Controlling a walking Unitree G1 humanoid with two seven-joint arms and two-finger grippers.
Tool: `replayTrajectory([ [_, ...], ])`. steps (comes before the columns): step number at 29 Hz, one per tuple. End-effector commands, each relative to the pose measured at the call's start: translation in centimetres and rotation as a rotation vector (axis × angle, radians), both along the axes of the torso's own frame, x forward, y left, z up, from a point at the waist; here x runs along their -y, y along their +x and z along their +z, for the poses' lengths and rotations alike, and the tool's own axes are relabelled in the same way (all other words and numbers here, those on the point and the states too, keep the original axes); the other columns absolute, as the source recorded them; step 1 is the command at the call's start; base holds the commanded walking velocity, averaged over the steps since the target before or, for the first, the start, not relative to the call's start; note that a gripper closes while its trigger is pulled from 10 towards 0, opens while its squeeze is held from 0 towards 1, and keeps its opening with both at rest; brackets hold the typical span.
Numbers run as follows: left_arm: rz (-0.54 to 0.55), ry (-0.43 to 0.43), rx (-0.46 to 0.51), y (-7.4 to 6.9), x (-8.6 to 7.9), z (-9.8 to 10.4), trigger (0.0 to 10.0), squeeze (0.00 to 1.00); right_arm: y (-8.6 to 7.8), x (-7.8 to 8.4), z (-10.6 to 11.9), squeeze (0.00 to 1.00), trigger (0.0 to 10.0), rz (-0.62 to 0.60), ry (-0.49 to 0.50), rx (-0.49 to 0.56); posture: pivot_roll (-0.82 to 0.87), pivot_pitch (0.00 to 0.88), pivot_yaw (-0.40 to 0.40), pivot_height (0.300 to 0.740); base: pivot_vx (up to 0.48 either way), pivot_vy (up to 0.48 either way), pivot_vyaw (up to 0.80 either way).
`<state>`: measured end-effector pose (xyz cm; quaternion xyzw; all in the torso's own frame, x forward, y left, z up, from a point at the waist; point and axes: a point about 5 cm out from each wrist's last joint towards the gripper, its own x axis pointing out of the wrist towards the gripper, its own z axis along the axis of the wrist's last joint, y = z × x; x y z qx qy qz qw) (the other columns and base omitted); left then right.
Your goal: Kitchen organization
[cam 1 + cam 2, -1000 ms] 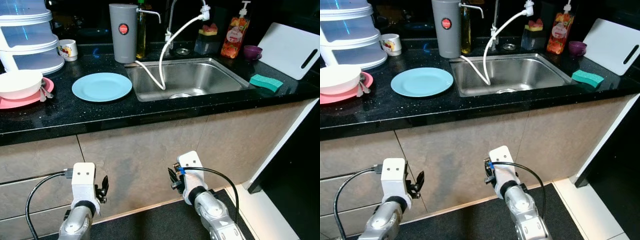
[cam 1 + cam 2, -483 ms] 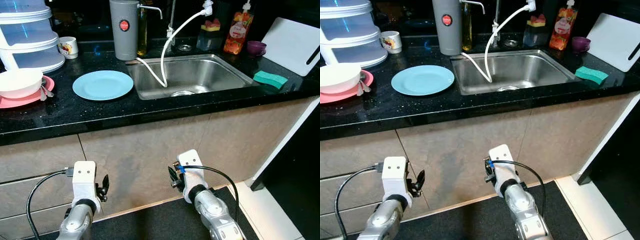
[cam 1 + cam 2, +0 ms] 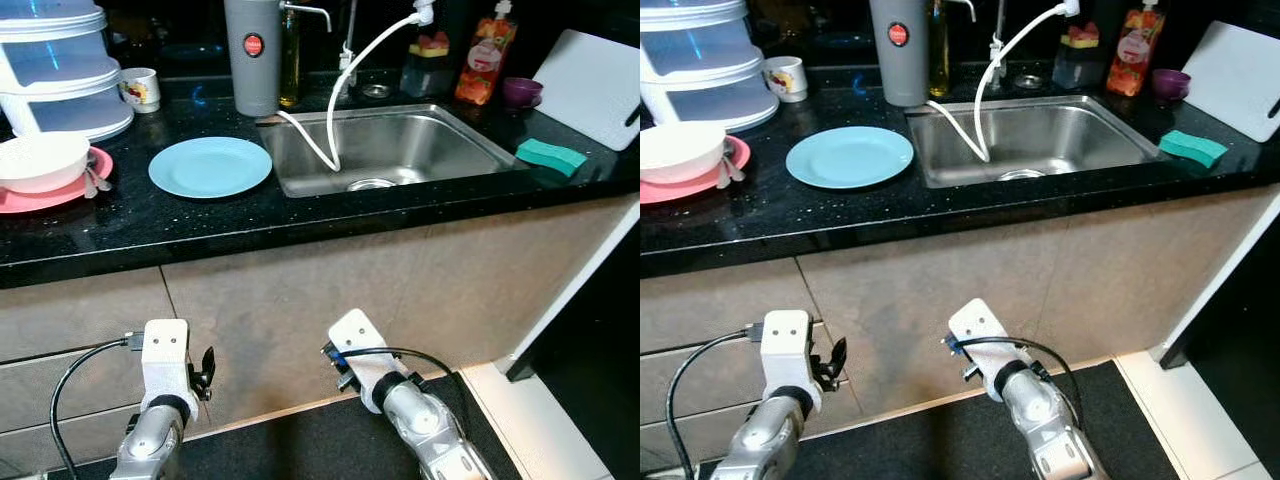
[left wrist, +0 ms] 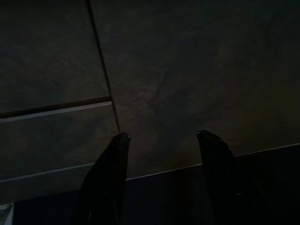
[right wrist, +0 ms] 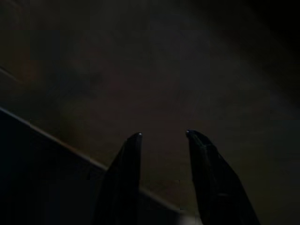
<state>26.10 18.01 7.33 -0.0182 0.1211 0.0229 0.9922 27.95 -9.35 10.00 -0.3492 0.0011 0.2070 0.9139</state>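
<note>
Bright, sharp head views; murky wrist views.
Overhead light glints off the stainless steel sink [image 3: 390, 150] and glossy black speckled countertop [image 3: 200, 225]; cabinet fronts below sit shaded.

A round light-blue plate [image 3: 210, 167] lies flat on the black counter, upper left of the frame, just left of the sink. Farther left, a white bowl [image 3: 40, 161] sits on a pink plate [image 3: 60, 193], spoons [image 3: 93, 178] beside it.
</note>
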Motion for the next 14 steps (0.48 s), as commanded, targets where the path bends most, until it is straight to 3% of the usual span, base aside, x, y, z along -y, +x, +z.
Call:
replayTrajectory([
  [1,-0.008,-0.004,-0.026,0.04,0.06,-0.4,10.0,0.0,0.0,-0.27,-0.28,0.0,10.0,0.005,-0.088,0.044,-0.04,0.096,0.016,0.74,0.0,0.0,0.0],
  [6,-0.01,0.001,-0.028,0.14,0.05,-0.38,10.0,0.0,-0.12,-0.52,0.11,0.0,10.0,0.014,-0.109,0.081,-0.04,0.093,0.015,0.74,0.0,0.0,0.0],
  [8,-0.008,0.001,-0.029,0.16,0.01,-0.4,10.0,0.0,-0.18,-0.55,0.28,0.0,10.0,0.039,-0.062,0.087,-0.04,0.094,0.015,0.74,0.0,0.0,0.0],
  [9,-0.007,-0.002,-0.03,0.18,0.01,-0.42,10.0,0.0,-0.39,-0.81,-0.28,0.0,10.0,0.08,0.044,0.003,-0.04,0.092,0.016,0.74,0.0,0.0,0.0],
  [14,-0.012,-0.004,-0.033,0.22,0.09,-0.45,10.0,0.0,-0.33,-0.73,-0.32,0.0,10.0,0.055,0.031,0.01,-0.04,0.093,0.017,0.74,0.0,0.0,0.0],
])
